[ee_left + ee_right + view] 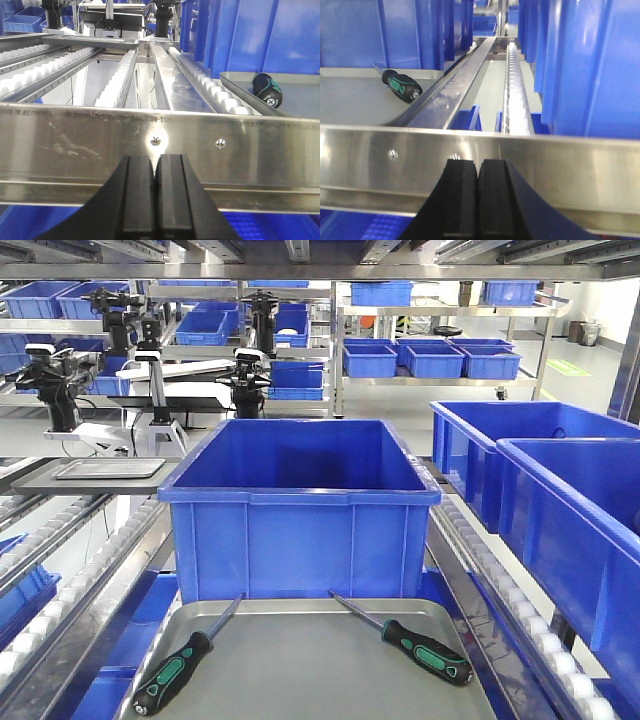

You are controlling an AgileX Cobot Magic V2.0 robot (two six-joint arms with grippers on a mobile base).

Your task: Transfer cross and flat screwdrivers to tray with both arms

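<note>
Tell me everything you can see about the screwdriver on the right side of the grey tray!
The right-hand screwdriver with a chunky black handle and green inlays lies flat in the wide shallow grey metal tray. Its long thin steel shaft points up and left toward the big deep blue plastic bin, and its handle points toward the tray's near right corner. The handle looks rubbery with green grip patches. Nothing grips it; it lies apart from the matching left-hand screwdriver. The right wrist view shows it too, resting on the tray floor.
</note>
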